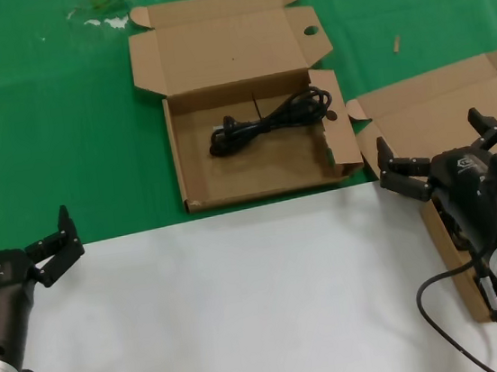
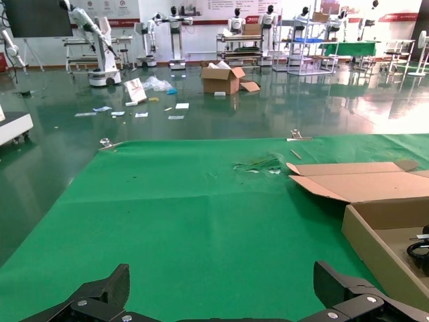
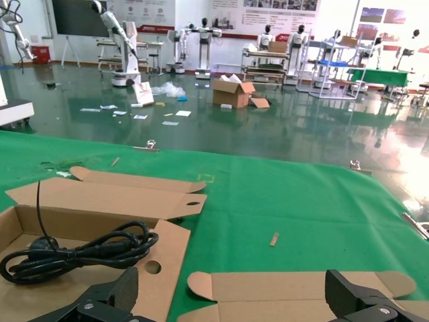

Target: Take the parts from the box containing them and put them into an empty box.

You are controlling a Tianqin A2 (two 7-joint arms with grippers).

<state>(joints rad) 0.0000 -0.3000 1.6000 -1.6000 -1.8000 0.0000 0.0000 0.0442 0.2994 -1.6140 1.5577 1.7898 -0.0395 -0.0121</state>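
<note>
Right gripper (image 1: 442, 155) splayed wide and empty above the holeless source box (image 1: 444, 112) (contents hidden beneath the arm), left gripper (image 1: 53, 244) open, parked over the white table (image 1: 227, 307); one power cord (image 1: 268, 120) already delivered into the holed box (image 1: 254, 154), remainder presumably pending.

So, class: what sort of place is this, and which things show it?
Probably a robotics lab or test hall: other robots on stands line the far wall, metal racks stand behind, and a cardboard box and scattered papers lie on the glossy floor.

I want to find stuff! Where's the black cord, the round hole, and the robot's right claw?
black coiled power cord (image 1: 268, 120), head view, middle of bundle.
round hole in cardboard lid (image 1: 311, 30), head view, hole itself.
right gripper (image 1: 439, 152), head view, between fingertips.
</note>
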